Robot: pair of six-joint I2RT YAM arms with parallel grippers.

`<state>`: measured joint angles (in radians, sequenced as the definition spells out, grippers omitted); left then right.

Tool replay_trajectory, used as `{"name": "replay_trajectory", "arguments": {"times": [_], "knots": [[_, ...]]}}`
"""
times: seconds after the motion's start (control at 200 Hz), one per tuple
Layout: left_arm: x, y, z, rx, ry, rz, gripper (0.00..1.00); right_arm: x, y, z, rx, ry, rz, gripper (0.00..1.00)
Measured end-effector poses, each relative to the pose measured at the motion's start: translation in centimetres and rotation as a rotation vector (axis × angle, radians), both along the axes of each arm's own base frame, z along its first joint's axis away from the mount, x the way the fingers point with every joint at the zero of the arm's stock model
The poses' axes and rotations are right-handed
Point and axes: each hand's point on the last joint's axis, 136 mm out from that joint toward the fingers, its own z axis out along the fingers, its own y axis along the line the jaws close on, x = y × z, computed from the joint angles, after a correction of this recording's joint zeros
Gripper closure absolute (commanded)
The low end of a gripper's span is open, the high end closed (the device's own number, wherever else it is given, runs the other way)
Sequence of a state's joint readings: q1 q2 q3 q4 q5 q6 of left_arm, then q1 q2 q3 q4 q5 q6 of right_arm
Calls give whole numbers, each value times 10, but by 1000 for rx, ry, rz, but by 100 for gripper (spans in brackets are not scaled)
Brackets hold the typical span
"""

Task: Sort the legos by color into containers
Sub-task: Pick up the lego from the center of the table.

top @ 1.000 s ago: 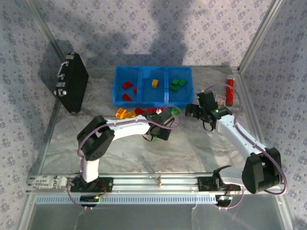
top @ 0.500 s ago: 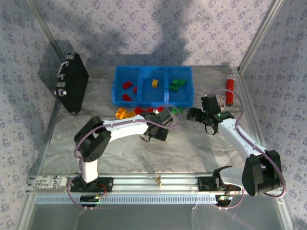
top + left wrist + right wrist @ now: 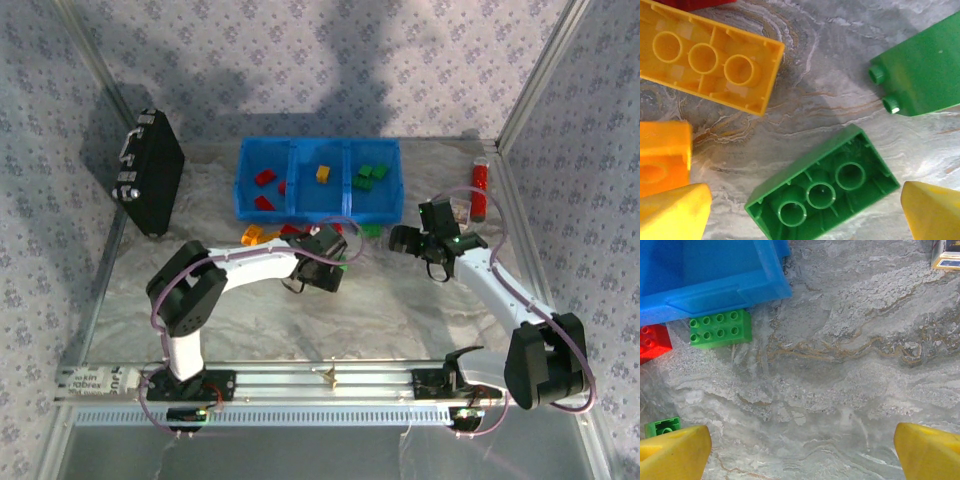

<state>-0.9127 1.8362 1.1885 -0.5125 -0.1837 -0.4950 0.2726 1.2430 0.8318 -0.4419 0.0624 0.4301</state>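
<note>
left tool (image 3: 804, 214) shifted left, right tool (image 3: 802, 452) nearer

The left arm (image 3: 250, 262) hides part of the loose legos (image 3: 255, 236) before the blue tray (image 3: 300, 212)

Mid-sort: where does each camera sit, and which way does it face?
Top external: above and behind the bases, looking down; both arms, blue tray.
Left wrist: on left claw, straight down at upturned green lego; yellow fingertips.
Right wrist: on right claw, down at tray corner; yellow fingertips.
Shared: top and right wrist see the tray.
</note>
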Motion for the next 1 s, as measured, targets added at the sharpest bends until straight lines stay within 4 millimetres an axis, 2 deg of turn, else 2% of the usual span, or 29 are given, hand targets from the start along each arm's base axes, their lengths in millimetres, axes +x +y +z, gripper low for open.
{"name": "replay_trajectory", "arguments": {"times": [0.305,0.445,0.505,0.645,0.745,0.904,0.999], "knots": [[1,-8,0,-10,1,-74,5,0,2,0,12,-1,3,4],[-2,-11,-5,-9,21,-97,11,-1,3,1,18,-3,3,4],[-3,-13,-7,-11,32,-110,16,-1,3,1,21,-2,5,4],[-5,-22,-8,-17,45,-141,40,-3,3,-2,20,5,4,4],[-8,-28,-6,-15,43,-164,51,-3,2,-2,24,6,1,5],[-13,-31,-10,2,55,-182,62,-1,-2,-2,28,5,-11,5],[-14,-30,-12,11,62,-186,65,0,-4,-1,31,3,-20,5]]}}
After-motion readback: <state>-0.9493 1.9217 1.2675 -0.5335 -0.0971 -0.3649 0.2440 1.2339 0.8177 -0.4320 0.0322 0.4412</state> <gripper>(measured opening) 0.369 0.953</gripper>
